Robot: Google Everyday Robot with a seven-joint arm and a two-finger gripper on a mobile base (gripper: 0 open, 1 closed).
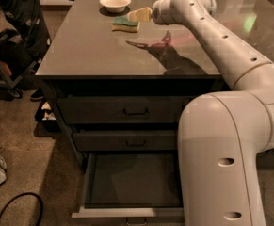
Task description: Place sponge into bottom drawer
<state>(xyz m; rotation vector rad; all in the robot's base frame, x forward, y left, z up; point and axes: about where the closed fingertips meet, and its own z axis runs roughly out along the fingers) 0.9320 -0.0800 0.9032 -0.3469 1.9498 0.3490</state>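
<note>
Green-and-yellow rectangular sponge flat on dark countertop, cream gripper just beside its far right corner, open or closed can't tell, dark grey bottom drawer pulled out below

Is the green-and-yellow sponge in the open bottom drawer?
No, the green-and-yellow sponge lies on the dark tabletop with the gripper close by.

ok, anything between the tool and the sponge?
Nothing: in the camera view the tool is at the far edge of the sponge; the bowl sits farther back.
</note>
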